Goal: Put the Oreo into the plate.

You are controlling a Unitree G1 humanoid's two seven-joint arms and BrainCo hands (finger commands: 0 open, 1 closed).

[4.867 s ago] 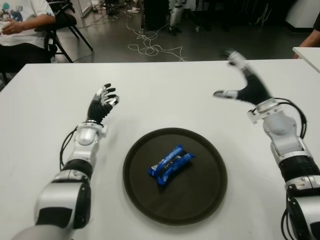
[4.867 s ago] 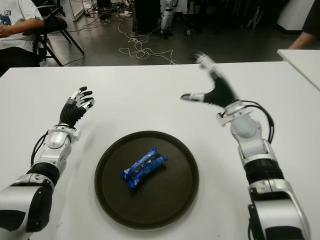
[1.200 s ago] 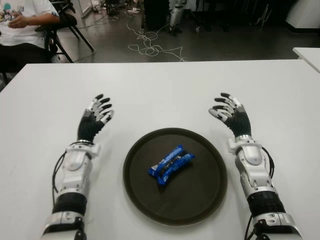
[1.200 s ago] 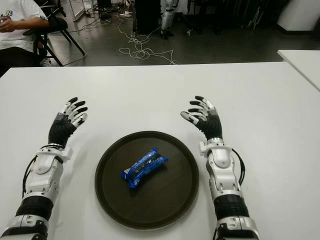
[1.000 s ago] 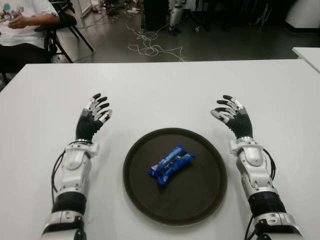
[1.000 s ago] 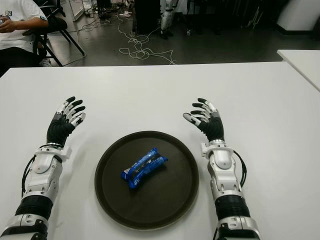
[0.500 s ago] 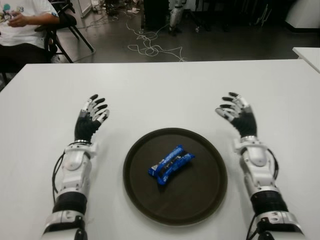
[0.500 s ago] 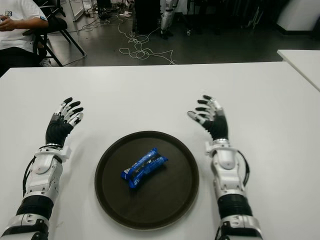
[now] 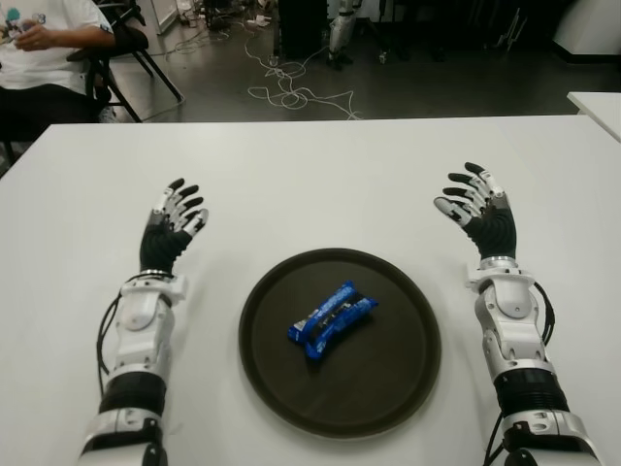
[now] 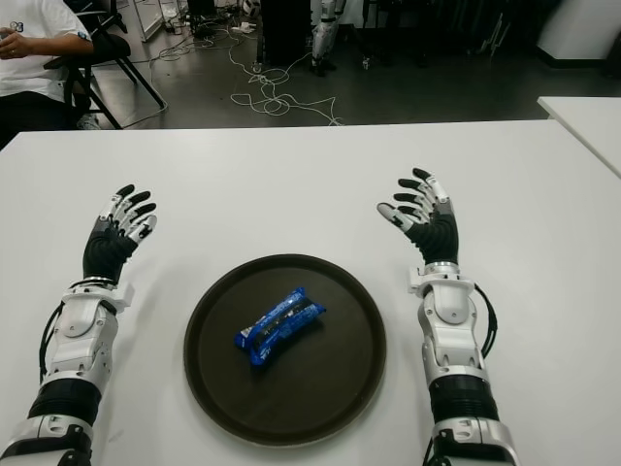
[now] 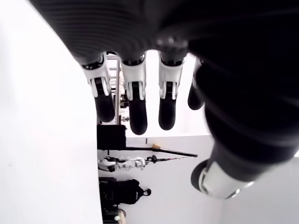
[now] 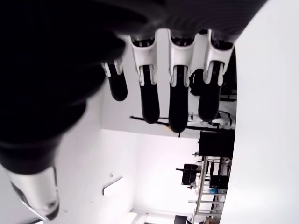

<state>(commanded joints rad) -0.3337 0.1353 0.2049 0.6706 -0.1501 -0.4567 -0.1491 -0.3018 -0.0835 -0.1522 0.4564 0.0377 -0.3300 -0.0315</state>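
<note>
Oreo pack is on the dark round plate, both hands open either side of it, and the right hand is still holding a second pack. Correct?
Not quite. The right hand holds nothing: the right wrist view shows its fingers spread and empty. The rest stands: the Oreo pack lies on the dark round plate, with the open left hand on the other side.

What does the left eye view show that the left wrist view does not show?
Only the left eye view shows the Oreo lying in the plate, the right hand open beside the plate, and a seated person behind. Only the left wrist view shows the left hand's fingers from close by, spread and holding nothing, with a room behind. Both show the left hand and the white table.
</note>
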